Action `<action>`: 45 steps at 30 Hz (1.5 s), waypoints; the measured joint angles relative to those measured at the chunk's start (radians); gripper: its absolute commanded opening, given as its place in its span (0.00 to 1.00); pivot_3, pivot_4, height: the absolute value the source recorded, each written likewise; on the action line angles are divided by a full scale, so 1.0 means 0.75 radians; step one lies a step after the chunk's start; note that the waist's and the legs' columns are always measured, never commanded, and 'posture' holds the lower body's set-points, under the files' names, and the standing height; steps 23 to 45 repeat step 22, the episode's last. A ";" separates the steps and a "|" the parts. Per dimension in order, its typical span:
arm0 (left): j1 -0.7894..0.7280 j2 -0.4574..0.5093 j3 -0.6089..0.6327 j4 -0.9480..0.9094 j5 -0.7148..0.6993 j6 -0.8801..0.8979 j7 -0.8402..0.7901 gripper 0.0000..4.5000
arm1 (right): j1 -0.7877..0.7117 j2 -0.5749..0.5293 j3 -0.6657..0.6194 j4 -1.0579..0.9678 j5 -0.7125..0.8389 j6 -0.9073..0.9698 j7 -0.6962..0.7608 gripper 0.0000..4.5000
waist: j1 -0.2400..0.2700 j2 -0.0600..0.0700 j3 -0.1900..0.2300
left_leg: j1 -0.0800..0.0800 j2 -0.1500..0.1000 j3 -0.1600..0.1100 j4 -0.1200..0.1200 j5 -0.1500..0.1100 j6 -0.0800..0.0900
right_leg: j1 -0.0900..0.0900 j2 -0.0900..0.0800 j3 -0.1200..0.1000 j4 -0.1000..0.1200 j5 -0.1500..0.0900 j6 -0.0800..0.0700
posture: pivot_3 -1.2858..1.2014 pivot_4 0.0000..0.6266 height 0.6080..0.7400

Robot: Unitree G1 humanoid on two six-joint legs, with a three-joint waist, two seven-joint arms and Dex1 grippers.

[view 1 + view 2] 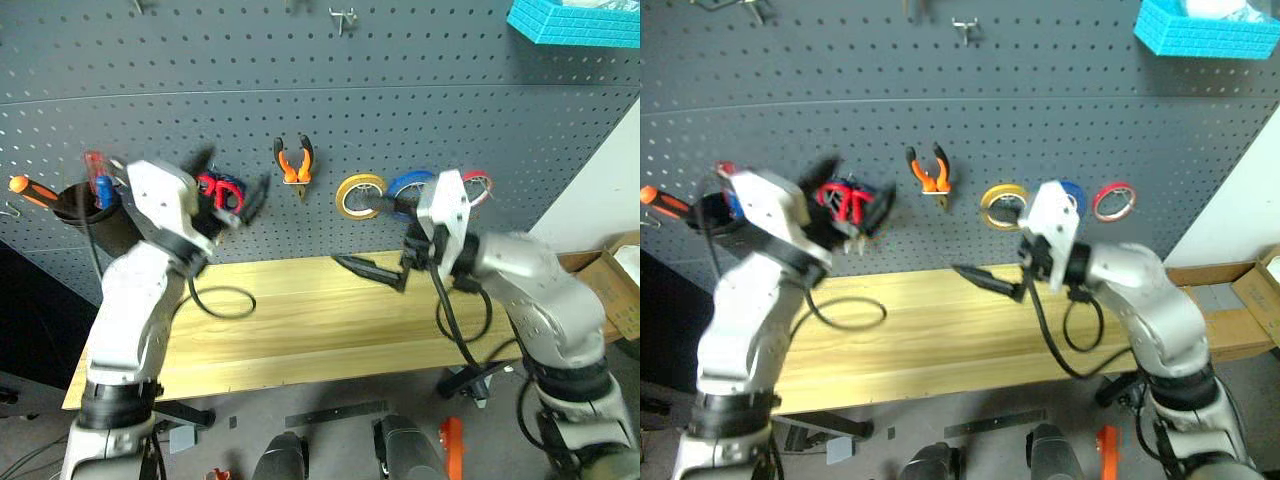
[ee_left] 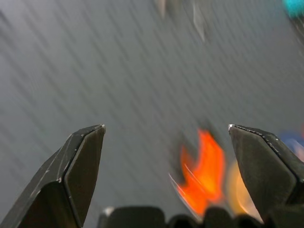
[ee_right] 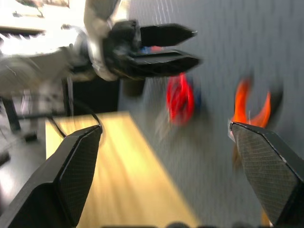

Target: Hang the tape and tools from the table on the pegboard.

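On the dark grey pegboard [image 1: 320, 90] hang the orange-handled pliers [image 1: 293, 165], the red-handled scissors [image 1: 845, 200] and the blue tape [image 1: 405, 185], whose right side is hidden behind my right wrist. A blue-handled screwdriver [image 1: 103, 190] stands in a black cup [image 1: 75, 208] at the board's left. My left gripper [image 1: 232, 180] is open and empty, its fingers spread just in front of the scissors. My right gripper [image 1: 365, 268] is open and empty, pointing left, low over the back edge of the light-wood table [image 1: 320, 330].
A yellow tape ring [image 1: 358, 195] and a red tape ring [image 1: 478, 185] flank the blue one. An orange-handled tool [image 1: 30, 190] sticks out of the cup. A teal basket [image 1: 575, 22] hangs at the top right. A cardboard box [image 1: 622, 285] stands at the table's right end.
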 measured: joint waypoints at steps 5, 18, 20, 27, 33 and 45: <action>0.113 -0.089 -0.006 -0.019 0.072 0.330 0.251 0.99 | 0.192 0.024 0.037 -0.020 -0.070 -0.035 -0.106 1.00 | 0.003 0.000 0.000 | 0.002 0.000 0.000 0.002 0.000 0.000 | 0.003 0.000 0.000 0.000 0.001 0.001 | 0.49 0.21 1.00; 0.331 -0.060 0.124 -0.034 0.095 0.472 0.149 0.99 | 0.424 0.196 0.102 0.408 -0.626 -0.542 -0.599 1.00 | 0.040 0.003 0.004 | 0.017 0.001 0.001 -0.002 -0.001 0.001 | 0.018 0.001 0.000 -0.005 0.000 0.001 | 0.51 0.25 1.00; 0.333 -0.057 0.134 -0.035 0.093 0.482 0.132 0.99 | 0.429 0.203 0.102 0.424 -0.656 -0.573 -0.617 1.00 | 0.046 0.003 0.004 | 0.018 0.001 0.001 -0.002 -0.001 0.001 | 0.020 0.001 0.000 -0.007 0.000 0.001 | 0.51 0.25 1.00; 0.333 -0.058 0.136 -0.035 0.093 0.486 0.125 0.99 | 0.429 0.216 0.102 0.426 -0.669 -0.590 -0.619 1.00 | 0.049 0.003 0.004 | 0.018 0.001 0.001 -0.002 -0.001 0.001 | 0.021 0.001 0.000 -0.008 0.000 0.001 | 0.51 0.25 1.00; 0.333 -0.058 0.136 -0.035 0.093 0.486 0.125 0.99 | 0.429 0.216 0.102 0.426 -0.669 -0.590 -0.619 1.00 | 0.049 0.003 0.004 | 0.018 0.001 0.001 -0.002 -0.001 0.001 | 0.021 0.001 0.000 -0.008 0.000 0.001 | 0.51 0.25 1.00; 0.333 -0.058 0.136 -0.035 0.093 0.486 0.125 0.99 | 0.429 0.216 0.102 0.426 -0.669 -0.590 -0.619 1.00 | 0.049 0.003 0.004 | 0.018 0.001 0.001 -0.002 -0.001 0.001 | 0.021 0.001 0.000 -0.008 0.000 0.001 | 0.51 0.25 1.00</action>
